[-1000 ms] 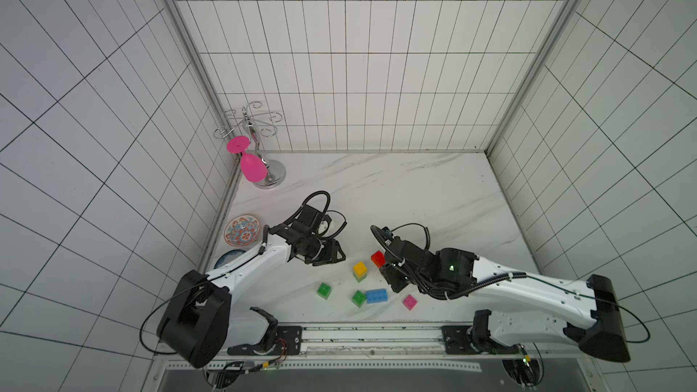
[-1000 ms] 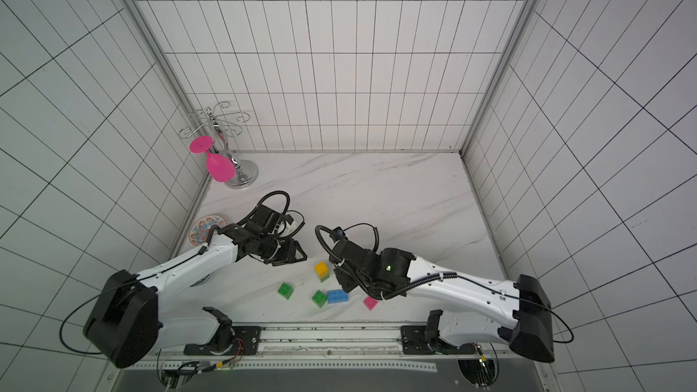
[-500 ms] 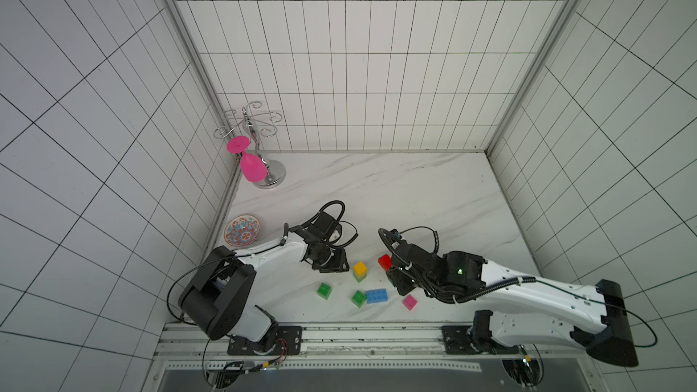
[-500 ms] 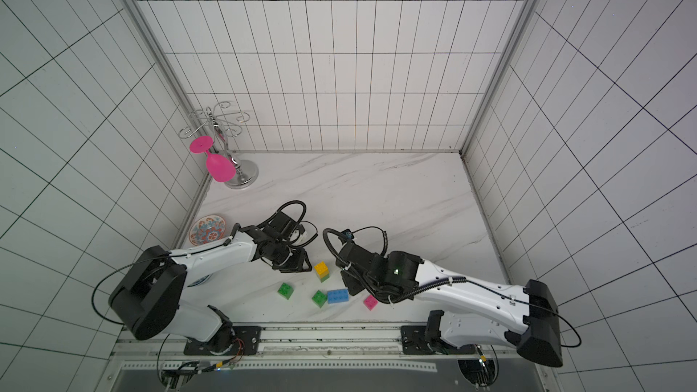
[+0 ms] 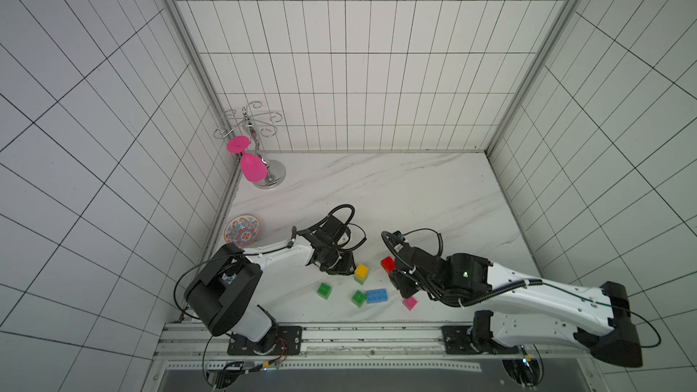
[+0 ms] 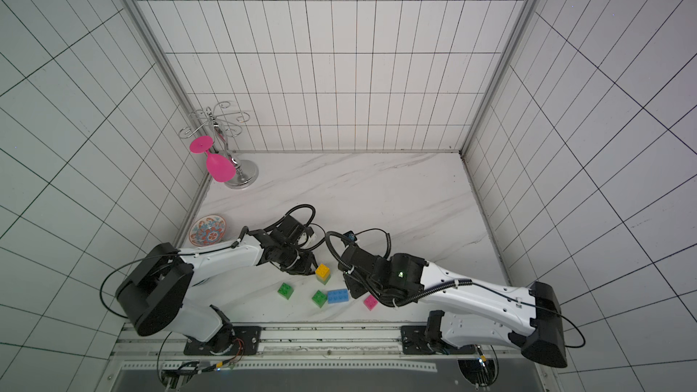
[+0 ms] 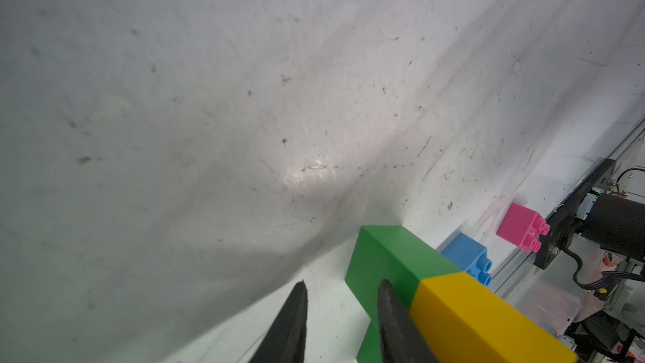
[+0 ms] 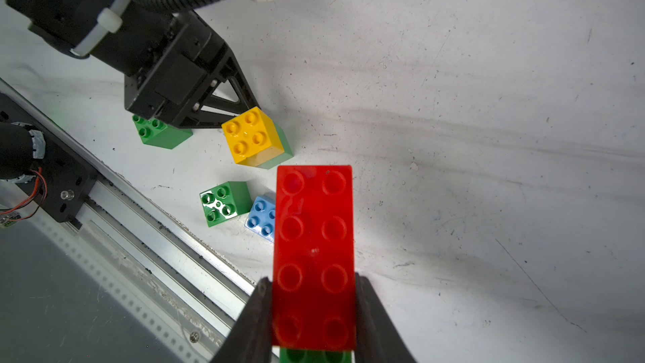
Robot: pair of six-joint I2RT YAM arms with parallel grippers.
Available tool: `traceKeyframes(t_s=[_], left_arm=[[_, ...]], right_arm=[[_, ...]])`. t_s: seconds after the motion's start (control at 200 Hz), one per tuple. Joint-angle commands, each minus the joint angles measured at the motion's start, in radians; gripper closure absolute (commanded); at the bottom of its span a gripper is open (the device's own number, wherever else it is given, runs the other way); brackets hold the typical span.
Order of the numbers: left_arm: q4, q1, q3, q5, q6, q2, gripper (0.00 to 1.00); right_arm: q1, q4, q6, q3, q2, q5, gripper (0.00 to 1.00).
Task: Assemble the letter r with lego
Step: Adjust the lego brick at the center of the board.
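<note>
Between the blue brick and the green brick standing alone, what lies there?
A second green brick, beside the blue brick; the rest is bare table. Both top views show it.

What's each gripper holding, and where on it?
Right gripper clamps the long red studded plastic brick by its long sides near one end. Left gripper holds nothing.

A white marble bench (image 5: 377, 190) stands between white tiled walls (image 5: 358, 69). In its far left corner, in both top views, a chrome stand (image 5: 274, 179) with curled hooks holds a pink glass (image 5: 252, 168), hung foot up and tilted. Nearer, close by the left wall, lies a small patterned plate (image 5: 243, 230). A metal rail (image 5: 358, 333) runs along the bench's near edge.
</note>
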Motion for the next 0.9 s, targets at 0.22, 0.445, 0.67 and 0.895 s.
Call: traceKeyframes(t_s=[0.22, 0.445, 0.67, 0.895], left_arm=[[-0.005, -0.013, -0.066, -0.023, -0.049, -0.039, 0.67], [0.085, -0.014, -0.092, 0.042, -0.106, -0.114, 0.67], [0.054, -0.015, -0.077, 0.005, -0.081, -0.105, 0.67], [0.045, -0.02, -0.069, 0.015, -0.091, -0.086, 0.68]], right_arm=[[0.019, -0.039, 0.024, -0.03, -0.051, 0.025, 1.0], [0.026, 0.071, -0.115, -0.085, -0.08, -0.038, 1.0], [0.024, 0.033, -0.169, -0.071, -0.11, -0.01, 1.0], [0.017, -0.019, -0.141, -0.039, -0.092, -0.024, 1.0]])
